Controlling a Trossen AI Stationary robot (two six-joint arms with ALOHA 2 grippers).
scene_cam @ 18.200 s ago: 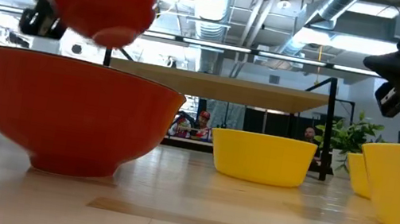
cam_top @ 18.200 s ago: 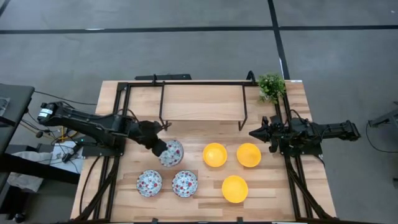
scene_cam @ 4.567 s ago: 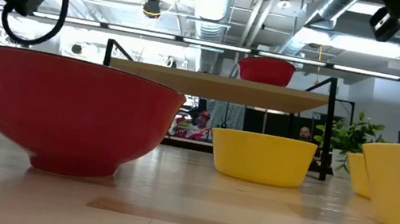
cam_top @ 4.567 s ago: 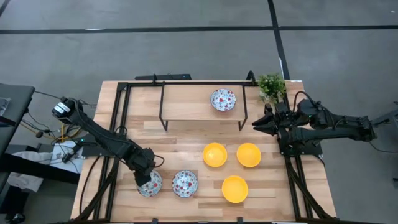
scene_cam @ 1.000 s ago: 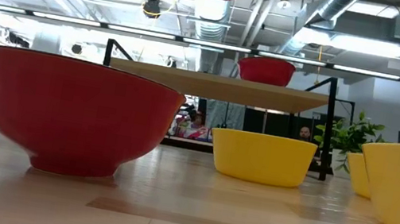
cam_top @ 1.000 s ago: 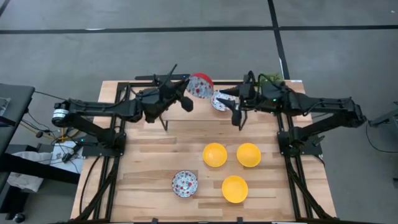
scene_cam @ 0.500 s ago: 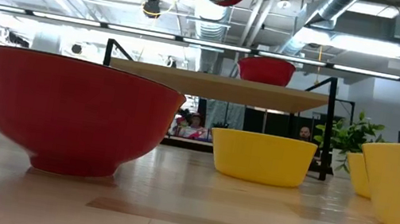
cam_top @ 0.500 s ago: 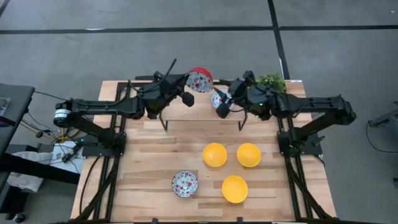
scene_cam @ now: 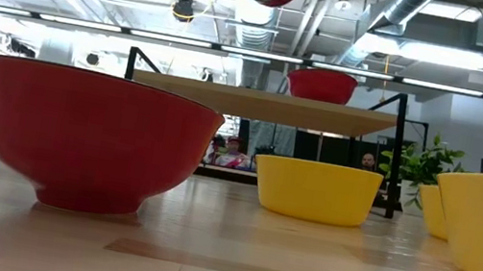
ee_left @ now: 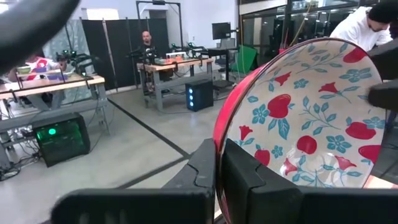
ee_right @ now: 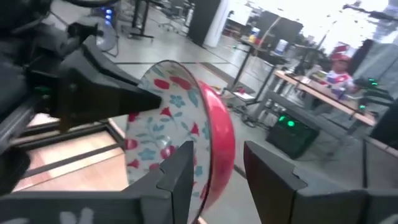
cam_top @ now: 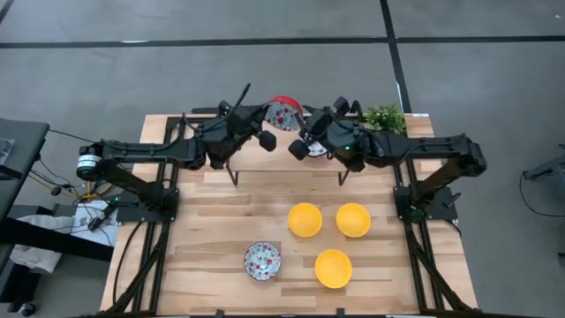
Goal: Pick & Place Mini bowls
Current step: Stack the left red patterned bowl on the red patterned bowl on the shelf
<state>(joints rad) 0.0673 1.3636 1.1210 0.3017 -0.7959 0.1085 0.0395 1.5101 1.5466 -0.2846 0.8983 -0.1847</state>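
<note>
Left hand [cam_top: 261,134] is pinching the rim of a tilted floral bowl [cam_top: 283,115] above the shelf [cam_top: 265,146]; right hand [cam_top: 303,141] is closing around its opposite rim.

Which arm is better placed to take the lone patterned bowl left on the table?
Probably neither yet; the left gripper holds a patterned bowl, the right gripper is open beside it. The right is freer for the lone bowl.
</note>
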